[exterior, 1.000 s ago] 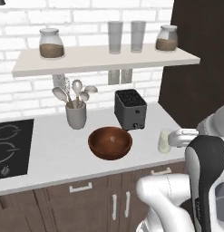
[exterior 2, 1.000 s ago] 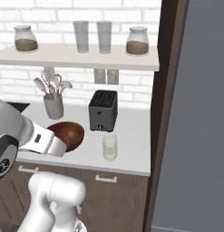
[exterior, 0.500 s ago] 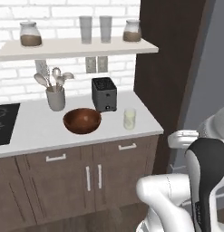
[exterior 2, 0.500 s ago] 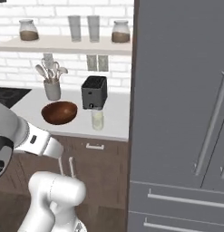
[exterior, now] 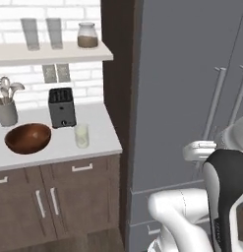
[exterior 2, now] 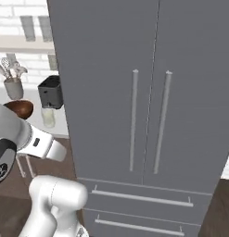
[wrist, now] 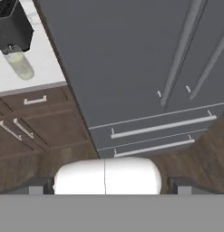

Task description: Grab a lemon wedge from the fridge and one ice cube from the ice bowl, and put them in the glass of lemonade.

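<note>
The fridge (exterior 2: 148,106) stands with both doors and both drawers closed, so the lemon wedge, which I judge to be inside, is hidden behind them. The robot faces the fridge front squarely, probably so the arm can reach one of the long vertical handles (exterior 2: 133,120). On the counter (exterior: 101,133) to the left, the glass of lemonade (exterior: 81,136) stands in front of the black toaster (exterior: 61,107), with the ice bowl (exterior: 27,138) just beside it, both close to the fridge, which keeps the coming trips short. From this angle I cannot make out any ice cube in the bowl (its inside looks only dark brown). The gripper's fingertips (wrist: 34,186) barely poke up at the lower edge of the hand view, set wide apart, so the gripper appears to be spread and holding nothing.
</note>
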